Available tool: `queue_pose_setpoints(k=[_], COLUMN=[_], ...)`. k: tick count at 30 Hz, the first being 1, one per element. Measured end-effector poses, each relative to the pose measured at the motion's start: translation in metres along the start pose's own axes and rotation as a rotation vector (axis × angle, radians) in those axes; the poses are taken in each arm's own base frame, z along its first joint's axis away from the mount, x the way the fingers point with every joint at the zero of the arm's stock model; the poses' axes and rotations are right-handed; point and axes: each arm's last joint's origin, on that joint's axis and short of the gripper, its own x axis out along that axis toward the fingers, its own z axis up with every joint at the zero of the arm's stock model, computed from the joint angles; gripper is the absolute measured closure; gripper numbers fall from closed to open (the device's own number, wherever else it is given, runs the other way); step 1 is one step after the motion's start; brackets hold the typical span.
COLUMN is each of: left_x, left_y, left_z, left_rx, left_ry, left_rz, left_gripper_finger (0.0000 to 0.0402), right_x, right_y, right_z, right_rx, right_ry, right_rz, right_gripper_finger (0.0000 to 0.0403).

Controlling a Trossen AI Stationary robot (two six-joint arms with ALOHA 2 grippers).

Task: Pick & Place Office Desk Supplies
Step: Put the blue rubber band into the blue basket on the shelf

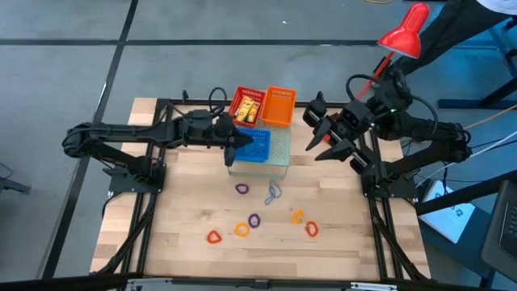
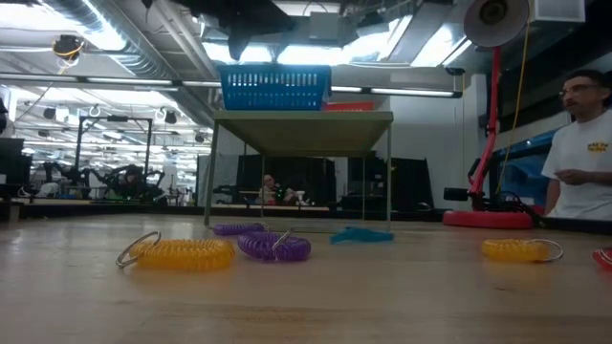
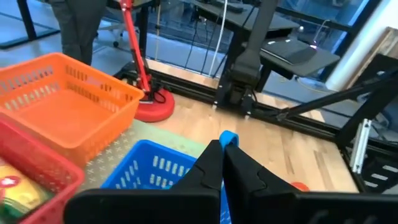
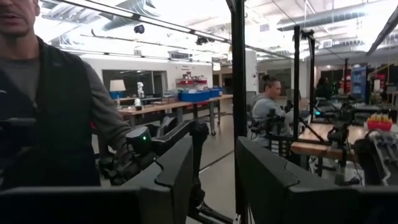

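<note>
My left gripper (image 1: 232, 150) hangs over the blue mesh basket (image 1: 255, 145), shut on a small blue item (image 3: 229, 137). The basket stands on a raised pale shelf (image 1: 279, 153), beside a red basket (image 1: 247, 103) with yellow blocks (image 1: 247, 109) and an orange basket (image 1: 279, 105). Several loops lie flat on the wooden table: purple (image 1: 241, 188), blue-grey (image 1: 275, 192), orange (image 1: 241, 229) and red (image 1: 213, 237). My right gripper (image 1: 325, 139) is raised at the table's right, open, with nothing between its fingers (image 4: 186, 168). My left gripper pinches the small blue item between its two fingers; only a bit of it (image 3: 230, 135) sticks out past the fingertips. The fingers reach nearly level from the table's left. The item is lifted clear, above the blue basket (image 3: 152, 169).
A red desk lamp (image 1: 404, 36) stands at the far right corner, its base (image 2: 488, 219) on the table. A person (image 2: 585, 143) stands beyond the right side. The shelf's legs (image 2: 207, 172) stand at the table's far middle. Bare wood lies toward the near edge.
</note>
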Motion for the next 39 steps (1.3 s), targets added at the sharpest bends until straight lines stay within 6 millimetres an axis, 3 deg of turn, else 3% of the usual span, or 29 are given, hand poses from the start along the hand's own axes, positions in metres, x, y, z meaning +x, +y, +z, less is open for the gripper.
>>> queue_pose_setpoints(k=[9, 21, 26, 29, 32, 36, 39], left_x=[0.001, 0.001, -0.002, -0.008, -0.019, -0.032, -0.032], left_y=[0.013, 0.013, 0.014, 0.011, 0.002, -0.026, -0.054], left_z=[-0.012, -0.012, -0.010, -0.001, 0.025, 0.057, 0.068], left_rx=[-0.001, 0.000, 0.003, 0.002, -0.014, 0.004, 0.042], left_ry=[0.137, 0.138, 0.119, 0.066, -0.023, -0.114, -0.071], left_rz=[0.020, 0.030, 0.063, 0.051, -0.027, -0.128, -0.166], left_gripper_finger=[0.0380, 0.0267, 0.0239, 0.0235, 0.0237, 0.0247, 0.0248], right_x=[0.004, 0.004, 0.004, 0.004, 0.004, 0.004, 0.004], right_y=[-0.005, -0.004, -0.004, -0.004, -0.004, -0.004, -0.004], right_z=[-0.005, -0.004, -0.004, -0.004, -0.005, -0.004, -0.004], right_rx=[0.030, 0.031, 0.031, 0.031, 0.031, 0.031, 0.031], right_ry=[0.011, 0.009, 0.010, 0.011, 0.011, 0.011, 0.011], right_rz=[-0.006, -0.005, -0.002, -0.002, -0.002, -0.002, -0.002], right_gripper_finger=[0.0275, 0.0275, 0.0275, 0.0275, 0.0275, 0.0275, 0.0275])
